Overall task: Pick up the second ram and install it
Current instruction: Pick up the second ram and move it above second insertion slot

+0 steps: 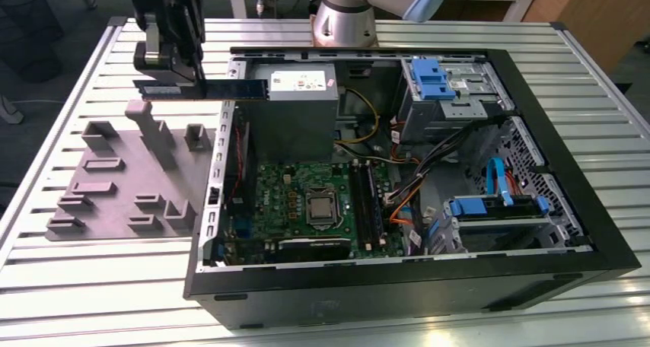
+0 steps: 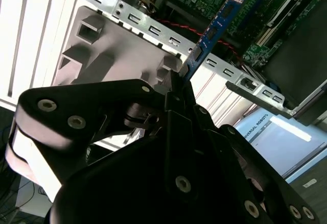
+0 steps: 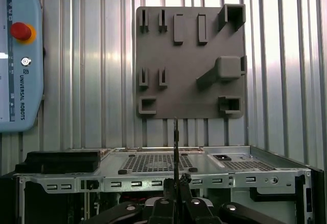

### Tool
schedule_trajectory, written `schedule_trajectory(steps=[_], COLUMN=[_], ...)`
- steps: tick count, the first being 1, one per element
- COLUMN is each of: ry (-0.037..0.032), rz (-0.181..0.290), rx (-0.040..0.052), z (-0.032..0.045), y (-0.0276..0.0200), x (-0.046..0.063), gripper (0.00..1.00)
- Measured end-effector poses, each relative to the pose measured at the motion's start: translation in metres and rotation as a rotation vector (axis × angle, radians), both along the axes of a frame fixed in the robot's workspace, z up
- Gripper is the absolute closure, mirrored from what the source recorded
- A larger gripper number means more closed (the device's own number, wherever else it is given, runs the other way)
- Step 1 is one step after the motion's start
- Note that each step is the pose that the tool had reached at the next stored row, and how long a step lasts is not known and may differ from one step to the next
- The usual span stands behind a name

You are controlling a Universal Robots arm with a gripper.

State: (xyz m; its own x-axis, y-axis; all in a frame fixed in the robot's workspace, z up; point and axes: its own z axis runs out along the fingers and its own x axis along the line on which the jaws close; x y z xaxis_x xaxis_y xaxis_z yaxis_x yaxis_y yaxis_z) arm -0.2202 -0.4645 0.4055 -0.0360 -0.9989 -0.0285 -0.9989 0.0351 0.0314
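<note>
The second ram [image 1: 218,89], a long thin blue-green stick, hangs level in the air above the case's wall on the exterior view's left, between the grey tray and the power supply. My gripper [image 1: 170,77] is shut on it near its middle. The stick shows as a blue strip [image 2: 215,28] running away from the black fingers [image 2: 180,92] in the second wrist view. It appears edge-on as a thin dark line [image 3: 176,147] above the gripper [image 3: 176,191] in the first wrist view. The black memory slots [image 1: 366,202] lie on the green motherboard [image 1: 294,187] inside the case.
The open black computer case [image 1: 568,172] lies on the slatted metal table [image 1: 91,286], with a silver power supply [image 1: 294,96], cables and blue drive brackets [image 1: 439,79] inside. The grey tray with raised blocks [image 1: 112,187] sits beside it. A teach pendant [image 3: 18,55] lies on the table.
</note>
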Motion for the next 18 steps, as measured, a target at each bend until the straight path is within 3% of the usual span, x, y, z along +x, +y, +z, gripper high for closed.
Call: schedule_trajectory(steps=[18], ry=[0.0000], rz=[0.000], rx=[0.0000], z=[0.0000], y=[0.0000], x=[0.018], gripper=[0.86])
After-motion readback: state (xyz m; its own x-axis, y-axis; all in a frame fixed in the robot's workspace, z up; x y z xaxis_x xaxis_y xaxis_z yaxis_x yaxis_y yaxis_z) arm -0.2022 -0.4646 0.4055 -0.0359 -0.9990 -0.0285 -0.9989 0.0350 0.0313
